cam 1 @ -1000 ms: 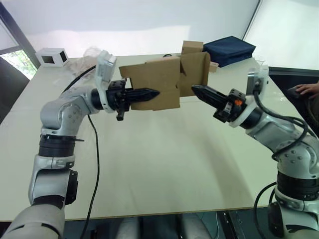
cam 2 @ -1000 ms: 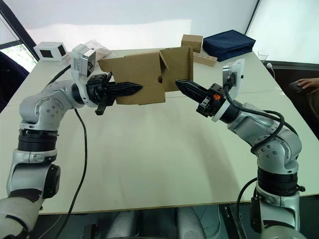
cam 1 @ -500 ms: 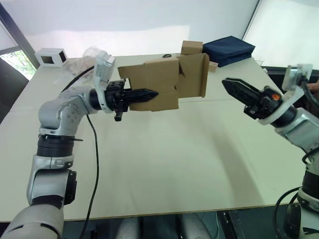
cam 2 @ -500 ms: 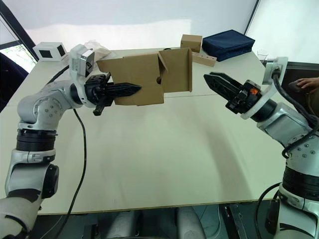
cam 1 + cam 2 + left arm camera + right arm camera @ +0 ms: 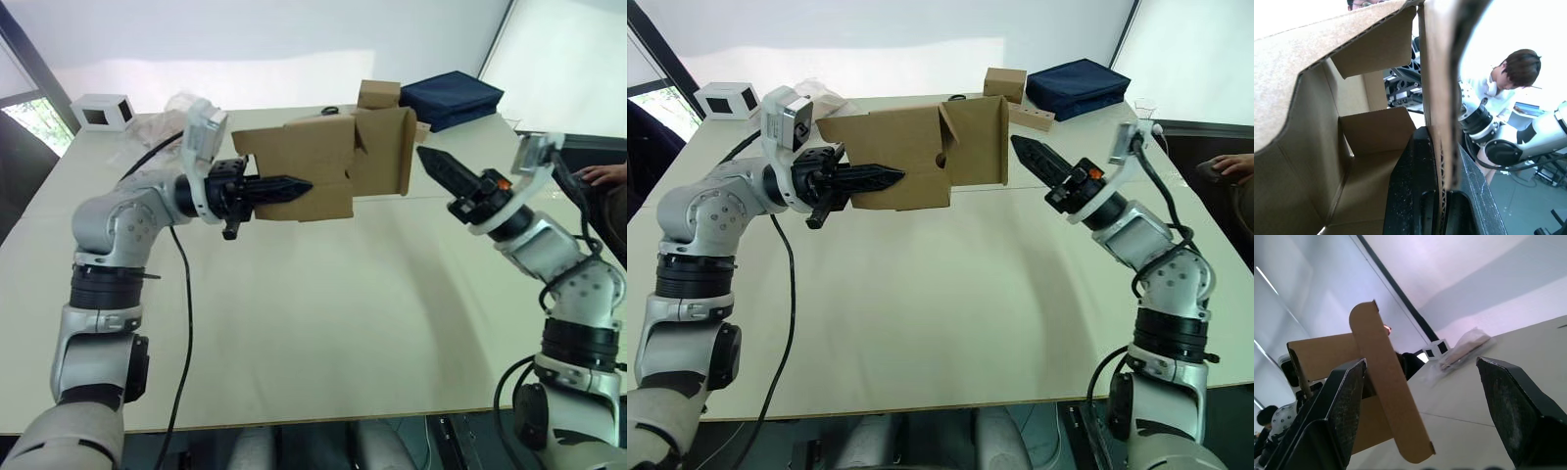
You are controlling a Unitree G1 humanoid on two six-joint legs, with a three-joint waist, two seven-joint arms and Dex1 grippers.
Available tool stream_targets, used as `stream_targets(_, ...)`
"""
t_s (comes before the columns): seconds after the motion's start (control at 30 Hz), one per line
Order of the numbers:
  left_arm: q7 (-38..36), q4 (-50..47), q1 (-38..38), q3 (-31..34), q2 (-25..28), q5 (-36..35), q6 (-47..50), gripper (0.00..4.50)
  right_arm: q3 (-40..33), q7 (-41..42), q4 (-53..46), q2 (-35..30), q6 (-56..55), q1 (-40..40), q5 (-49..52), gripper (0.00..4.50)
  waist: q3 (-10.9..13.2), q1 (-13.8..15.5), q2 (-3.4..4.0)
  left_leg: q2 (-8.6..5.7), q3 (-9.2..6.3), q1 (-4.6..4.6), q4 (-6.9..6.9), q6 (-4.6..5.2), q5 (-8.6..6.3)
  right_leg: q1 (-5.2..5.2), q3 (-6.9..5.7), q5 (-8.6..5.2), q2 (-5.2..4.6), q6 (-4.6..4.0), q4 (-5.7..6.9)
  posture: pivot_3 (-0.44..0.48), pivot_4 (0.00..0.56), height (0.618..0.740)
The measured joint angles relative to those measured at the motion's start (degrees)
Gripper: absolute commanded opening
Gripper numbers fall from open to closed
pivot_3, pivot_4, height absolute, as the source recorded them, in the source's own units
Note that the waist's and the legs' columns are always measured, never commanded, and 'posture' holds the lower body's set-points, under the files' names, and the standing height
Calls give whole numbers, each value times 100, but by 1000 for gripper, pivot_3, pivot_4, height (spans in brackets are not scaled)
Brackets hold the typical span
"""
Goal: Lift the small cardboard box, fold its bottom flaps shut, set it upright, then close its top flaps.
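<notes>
The small cardboard box [image 5: 312, 162] hangs on its side above the table, plain brown. My left gripper [image 5: 294, 184] is shut on its near wall; in the left wrist view the corrugated wall [image 5: 1442, 98] runs between the two black fingers [image 5: 1410, 191]. The end of the box towards my right arm is open, and one flap [image 5: 392, 149] stands out from it. My right gripper [image 5: 437, 164] is open, a short way right of that flap and not touching it. In the right wrist view the flap [image 5: 1386, 406] stands ahead, between the spread fingers [image 5: 1344, 401].
At the table's far edge are a white box with dark windows [image 5: 101, 112], a clear plastic bag [image 5: 174, 106], another brown box [image 5: 378, 94] with a cardboard strip [image 5: 1031, 118], and a dark blue folded cloth [image 5: 451, 96]. A person's hand [image 5: 602, 176] rests at the right.
My right gripper left the box's open end, pulled back to the right and opened, then came back near the flap. The left gripper and box have stayed put.
</notes>
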Motion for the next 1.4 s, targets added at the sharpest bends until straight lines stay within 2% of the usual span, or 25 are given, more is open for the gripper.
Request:
stream_targets(0.2, 23, 2, -31, 1, -1, 0, 0, 0, 117, -157, -205, 427, 70, -2, 239, 3612, 0, -5, 0, 0, 0, 0, 0, -5, 3, -1, 0, 0, 0, 0, 1, 0, 150, 740)
stream_targets(0.53, 31, 101, -109, 11, -4, 5, -14, 0, -5, -850, -590, 963, 120, 52, 1513, 3612, 0, -9, 1, 0, -1, 0, 0, -4, 2, -1, 0, 0, 0, 0, 2, 0, 150, 740)
stream_targets(0.67, 45, 118, -117, 10, -42, 14, -32, 0, -36, -1278, -689, 1419, -152, 138, 1839, 3612, 0, -8, 2, 0, -2, 0, 0, -5, 3, -2, 0, 0, 0, 0, 4, 0, 150, 740)
stream_targets(0.9, 55, 215, -136, 11, -73, 19, -55, 0, -5, -1727, -704, 1661, -431, 213, 2188, 3612, 0, -14, 3, 0, -1, 0, 0, -5, 3, -3, 0, 0, 0, 0, 5, 0, 150, 740)
stream_targets(1.33, 59, 246, -145, 10, -128, 20, -119, 0, 252, -1956, -927, 1787, -549, 570, 2463, 3612, 0, -15, 3, 0, -1, 0, -1, -3, 2, -3, 0, 0, 0, 0, 5, 0, 150, 740)
stream_targets(1.37, 59, 246, -145, 11, -131, 20, -119, 0, 278, -1957, -927, 1780, -548, 612, 2465, 3210, 0, -15, 3, 0, -1, 0, 0, -3, 2, -3, 0, 0, 0, 0, 5, 0, 150, 740)
stream_targets(1.4, 59, 245, -145, 11, -132, 19, -119, 0, 283, -1956, -927, 1761, -546, 642, 2464, 3031, 0, -14, 3, 0, -1, 0, -1, -3, 2, -3, 0, 0, 0, 0, 5, 0, 150, 740)
